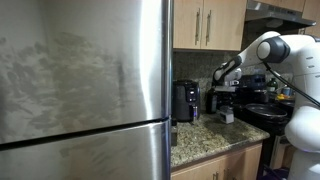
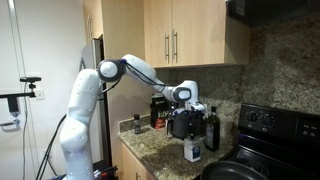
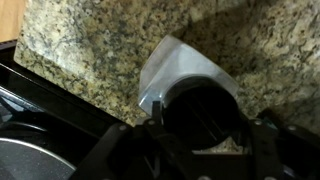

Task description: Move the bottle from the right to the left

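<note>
The bottle [image 3: 180, 70] is whitish and translucent with a black cap. In the wrist view it sits right between my fingers, seen from above over the granite counter. My gripper [image 3: 200, 125] is shut on the bottle at its cap. In both exterior views the gripper [image 2: 186, 128] [image 1: 226, 102] points down with the bottle [image 2: 193, 150] [image 1: 228, 116] hanging under it, near the counter's edge by the stove. I cannot tell whether the bottle's base touches the counter.
Black appliances [image 1: 185, 100] [image 2: 183, 122] stand at the back of the granite counter [image 1: 200, 140]. A dark bottle [image 2: 212, 130] stands just beside the gripper. The black stove [image 2: 262, 135] with a pan [image 1: 262, 110] adjoins the counter. A steel fridge [image 1: 85, 80] fills one side.
</note>
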You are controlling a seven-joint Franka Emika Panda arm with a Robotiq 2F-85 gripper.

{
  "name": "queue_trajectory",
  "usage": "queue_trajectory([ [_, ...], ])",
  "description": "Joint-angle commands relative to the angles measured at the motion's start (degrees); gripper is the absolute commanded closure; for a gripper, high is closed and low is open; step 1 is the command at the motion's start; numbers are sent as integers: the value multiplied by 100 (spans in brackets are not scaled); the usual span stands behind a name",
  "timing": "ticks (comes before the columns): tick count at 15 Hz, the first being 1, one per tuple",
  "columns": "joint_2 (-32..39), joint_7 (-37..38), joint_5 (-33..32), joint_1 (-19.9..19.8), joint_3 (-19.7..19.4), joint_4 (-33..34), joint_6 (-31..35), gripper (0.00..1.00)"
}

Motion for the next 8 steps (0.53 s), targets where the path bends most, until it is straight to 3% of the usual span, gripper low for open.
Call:
queue_trajectory([
  [1,-1085,-954,77,33,111,-1420,647,63],
  [5,-2220,-2127,731,-89,154,-2746,1345,63],
  [6,-1405,-1555,389,-8,168,-1935,974,38],
  [8,-1882,-1900,617,-83,193,-2444,1162,38],
])
